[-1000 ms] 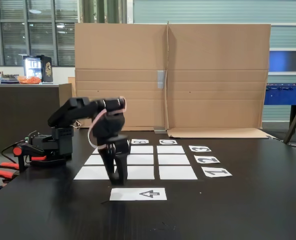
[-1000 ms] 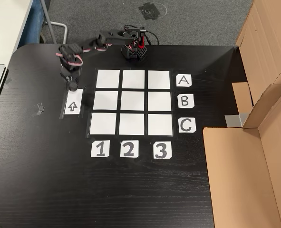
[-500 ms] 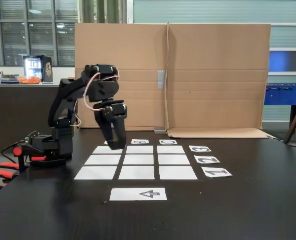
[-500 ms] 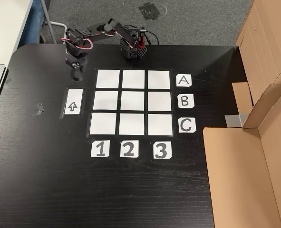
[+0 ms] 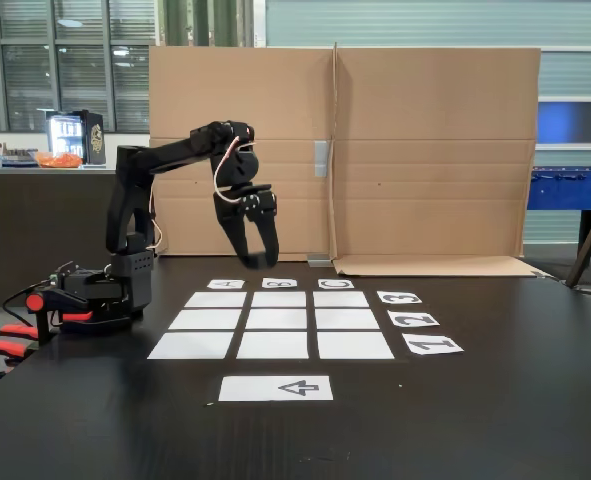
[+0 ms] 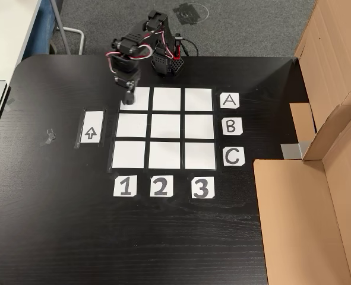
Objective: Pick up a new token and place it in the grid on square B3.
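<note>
The grid (image 6: 165,114) of nine white squares lies on the black table, also seen in the low fixed view as the grid (image 5: 308,320). Square B3 (image 6: 200,126) is the middle square beside the "B" label; in the low view square B3 (image 5: 278,299) is bare at the far middle. My gripper (image 6: 128,98) hangs over the left edge of square A1. It is raised well above the table, gripper (image 5: 254,261) pointing down. A small dark lump, the token (image 6: 128,100), sits between the closed fingertips.
The arrow-printed sheet (image 6: 89,129) lies bare left of the grid. The arm's base (image 6: 166,59) stands at the table's top edge. Letter and number labels border the grid. Cardboard (image 6: 318,196) stands along the right side. A small scrap (image 6: 49,136) lies far left.
The gripper rose from the top end of the arrow sheet, lifted high and swung toward the grid, now over its A1 corner. The arrow sheet is left bare.
</note>
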You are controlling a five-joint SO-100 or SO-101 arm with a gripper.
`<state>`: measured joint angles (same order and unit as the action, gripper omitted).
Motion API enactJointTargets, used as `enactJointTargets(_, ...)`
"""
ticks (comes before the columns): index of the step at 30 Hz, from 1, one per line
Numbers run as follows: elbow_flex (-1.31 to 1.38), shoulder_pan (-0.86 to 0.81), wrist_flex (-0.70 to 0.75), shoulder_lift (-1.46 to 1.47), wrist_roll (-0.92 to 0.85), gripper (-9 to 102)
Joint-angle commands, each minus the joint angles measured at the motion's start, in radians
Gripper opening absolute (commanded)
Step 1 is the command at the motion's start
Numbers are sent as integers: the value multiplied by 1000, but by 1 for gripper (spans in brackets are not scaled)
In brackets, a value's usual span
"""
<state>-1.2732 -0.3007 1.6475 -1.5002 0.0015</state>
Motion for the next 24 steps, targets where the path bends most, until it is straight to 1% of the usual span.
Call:
enactJointTargets(1,-104,115,-32,-109,46,0)
enactJointTargets(10,-275,304,-138,-138,126,0)
enactJointTargets(24,-285,466,-212,-44,123,0)
